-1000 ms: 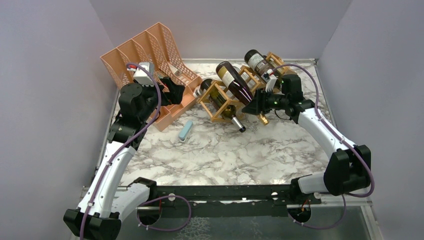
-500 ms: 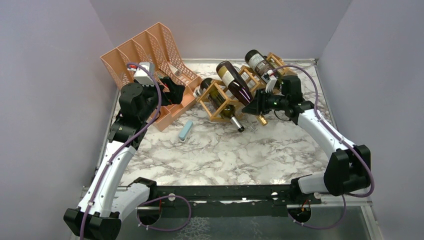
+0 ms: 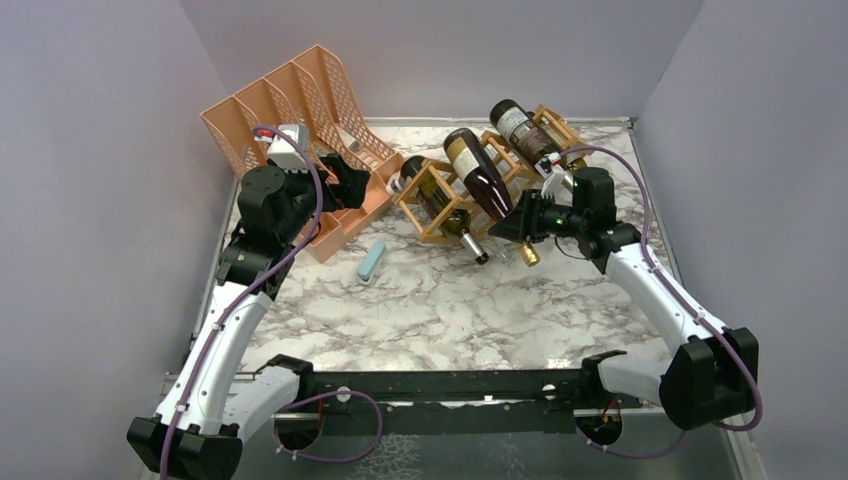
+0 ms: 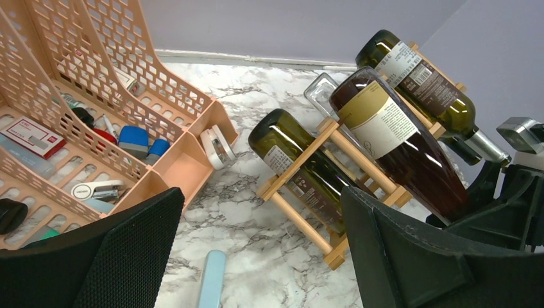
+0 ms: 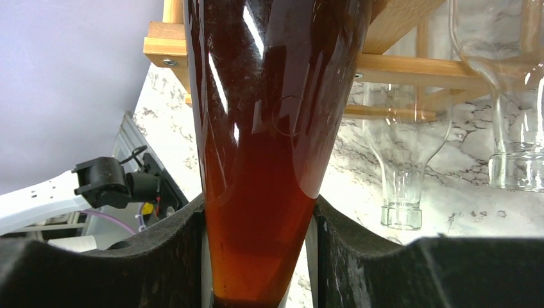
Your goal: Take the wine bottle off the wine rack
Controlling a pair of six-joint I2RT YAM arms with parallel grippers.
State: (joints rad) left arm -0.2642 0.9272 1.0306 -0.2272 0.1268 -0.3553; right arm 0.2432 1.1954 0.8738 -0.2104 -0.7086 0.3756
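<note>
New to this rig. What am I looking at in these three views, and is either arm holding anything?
These are two robot arms bolted at the near edge of a marble table, each ending in a two-finger gripper. The wide picture comes from a fixed camera above and behind the arms; the other two come from cameras on each wrist.

On the table are a wooden wine rack carrying several bottles, a salmon-pink mesh organiser full of office bits, and a small pale blue object.

The right gripper is shut on the neck end of a dark wine bottle; its wrist view shows the fingers pressed against both sides of the glass. The bottle's body lies on the rack, not yet lifted clear.

The left gripper is open and holds nothing, up by the organiser.
</note>
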